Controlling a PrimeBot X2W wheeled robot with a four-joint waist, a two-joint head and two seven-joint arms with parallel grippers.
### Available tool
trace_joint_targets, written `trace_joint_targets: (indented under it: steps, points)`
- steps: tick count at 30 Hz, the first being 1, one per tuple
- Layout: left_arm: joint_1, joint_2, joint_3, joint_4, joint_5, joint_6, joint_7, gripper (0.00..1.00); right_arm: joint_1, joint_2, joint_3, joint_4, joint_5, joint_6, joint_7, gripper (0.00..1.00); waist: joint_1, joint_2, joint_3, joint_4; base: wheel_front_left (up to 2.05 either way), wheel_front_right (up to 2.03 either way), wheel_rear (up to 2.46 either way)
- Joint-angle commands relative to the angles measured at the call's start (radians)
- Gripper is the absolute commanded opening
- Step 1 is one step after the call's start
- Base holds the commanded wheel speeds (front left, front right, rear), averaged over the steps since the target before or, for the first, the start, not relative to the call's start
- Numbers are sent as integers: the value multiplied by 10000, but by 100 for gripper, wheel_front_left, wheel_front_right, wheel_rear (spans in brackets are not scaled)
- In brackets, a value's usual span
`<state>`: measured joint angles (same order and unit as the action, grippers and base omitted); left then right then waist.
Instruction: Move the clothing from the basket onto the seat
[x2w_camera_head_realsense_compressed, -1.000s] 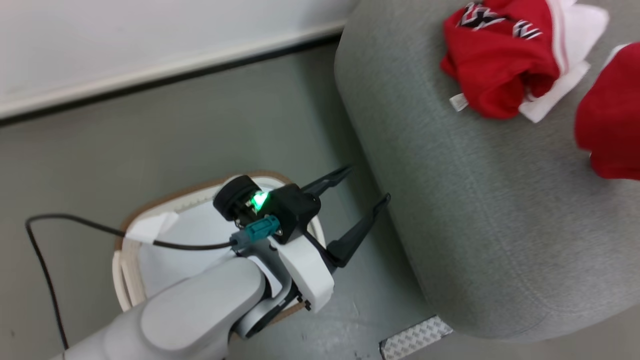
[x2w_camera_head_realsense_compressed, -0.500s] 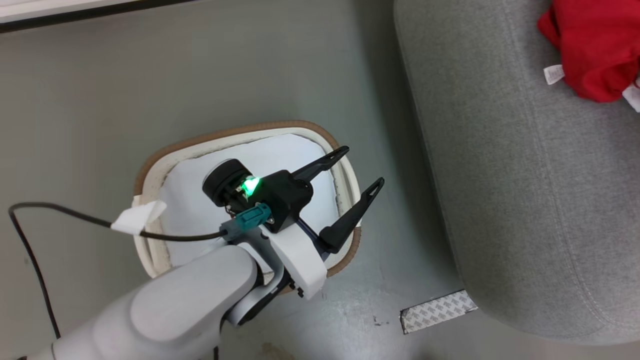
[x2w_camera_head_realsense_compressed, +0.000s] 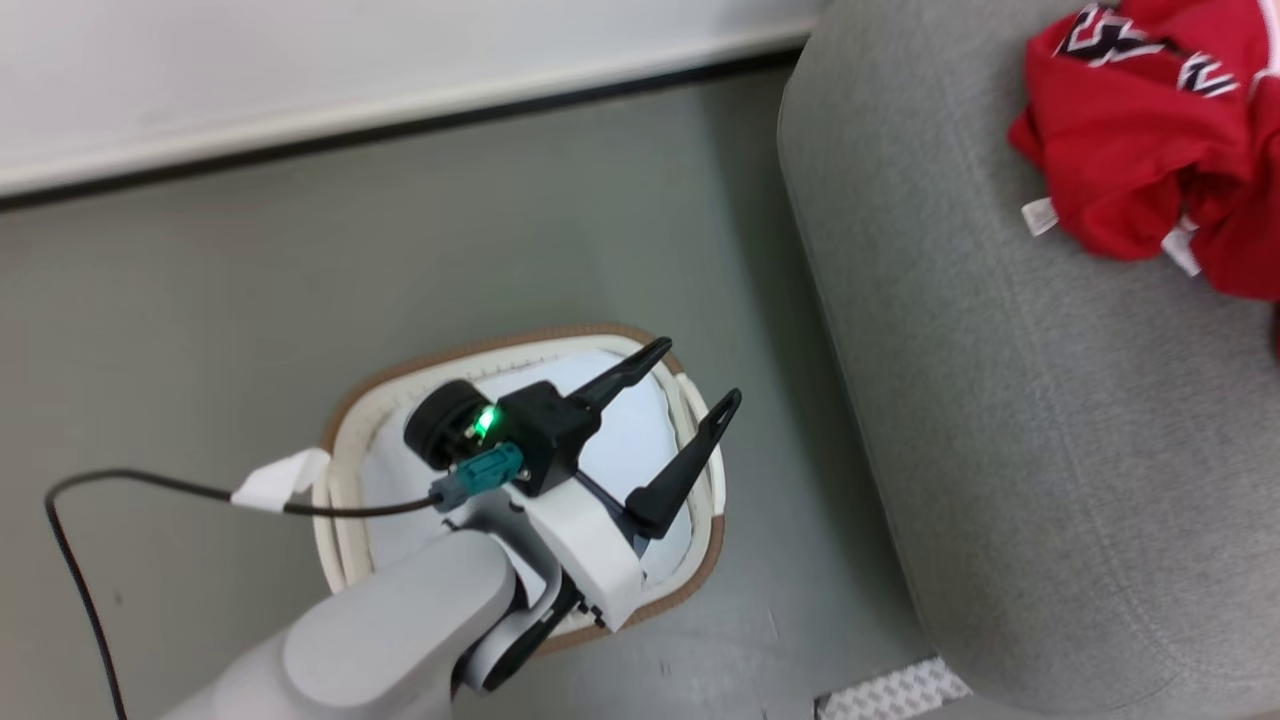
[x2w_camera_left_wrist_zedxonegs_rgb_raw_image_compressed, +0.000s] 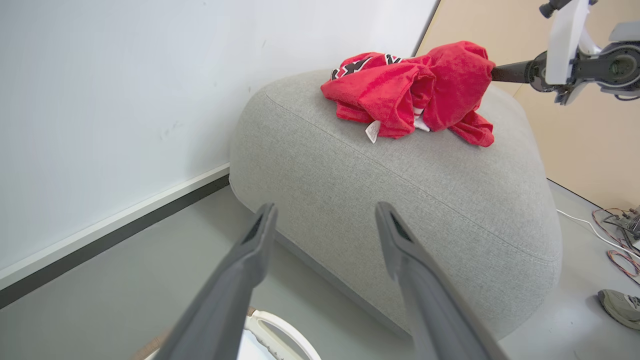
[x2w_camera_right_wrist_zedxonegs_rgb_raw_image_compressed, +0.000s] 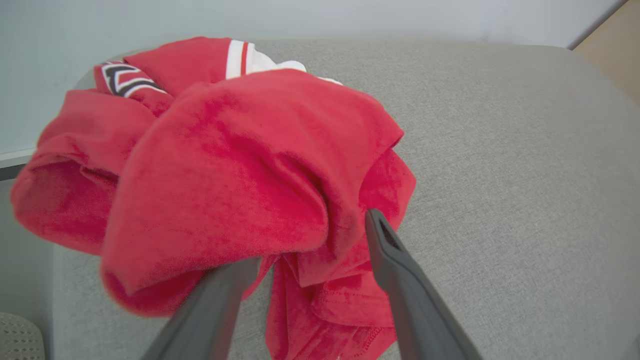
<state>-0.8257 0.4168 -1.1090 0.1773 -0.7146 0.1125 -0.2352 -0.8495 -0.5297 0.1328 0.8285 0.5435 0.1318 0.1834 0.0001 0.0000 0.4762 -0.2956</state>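
The clothing (x2w_camera_head_realsense_compressed: 1140, 150) is a red heap with a zigzag band, lying on top of the grey seat (x2w_camera_head_realsense_compressed: 1000, 420). In the left wrist view the clothing (x2w_camera_left_wrist_zedxonegs_rgb_raw_image_compressed: 410, 85) rests on the seat (x2w_camera_left_wrist_zedxonegs_rgb_raw_image_compressed: 400, 190). My right gripper (x2w_camera_right_wrist_zedxonegs_rgb_raw_image_compressed: 315, 240) is open at the heap. Red clothing (x2w_camera_right_wrist_zedxonegs_rgb_raw_image_compressed: 240, 165) lies between its fingers and drapes over the left fingertip. The right gripper's finger (x2w_camera_left_wrist_zedxonegs_rgb_raw_image_compressed: 510, 72) reaches the heap from the right. My left gripper (x2w_camera_head_realsense_compressed: 696, 373) hangs open and empty over the basket (x2w_camera_head_realsense_compressed: 500, 345), which holds a white sheet lining (x2w_camera_head_realsense_compressed: 625, 445). The left gripper (x2w_camera_left_wrist_zedxonegs_rgb_raw_image_compressed: 325, 207) points toward the seat.
The basket stands on the grey floor, close to the seat's left side. A white wall with a dark baseboard (x2w_camera_head_realsense_compressed: 400, 115) runs behind. A black cable (x2w_camera_head_realsense_compressed: 130, 485) trails from my left wrist. A tape patch (x2w_camera_head_realsense_compressed: 890, 690) marks the floor. A shoe (x2w_camera_left_wrist_zedxonegs_rgb_raw_image_compressed: 620, 307) and loose wires (x2w_camera_left_wrist_zedxonegs_rgb_raw_image_compressed: 620, 245) lie beyond the seat.
The head camera has shifted. The red garment that hung apart at the right edge now lies against the first one on the seat. My left gripper stays open over the basket.
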Motion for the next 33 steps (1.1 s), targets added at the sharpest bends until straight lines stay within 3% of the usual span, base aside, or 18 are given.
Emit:
trace_joint_targets:
  steps: [1, 10, 16, 27, 33]
  points:
    - [277, -52, 74, 103, -171, 32, -127, 100, 271, -137, 184, -210, -32, -23, 121, 100, -1, 0, -951, 31, 0, 0, 0]
    - [1361, -282, 1091, 426, -519, 404, -290, 100, 998, -829, 1342, -2454, 180, -23, 568, 100, -1, 0, -3044, 329, 0, 0, 0]
    - [2441, -358, 2753, -85, -535, 439, -287, 100, 1652, -829, 1456, -4294, 495, -23, 290, 100, -1, 0, -4053, 712, 0, 0, 0]
    - [5025, -490, 6272, -547, 362, 729, -290, 100, 3914, 1272, 551, -6175, -168, -23, -1031, 100, -1, 0, -4908, 1571, 0, 0, 0]
    - [6372, -896, 7596, -263, 962, 178, -290, 100, 5617, 2402, 739, -6590, -370, -23, -2220, 100, -1, 0, -5017, 1850, 0, 0, 0]
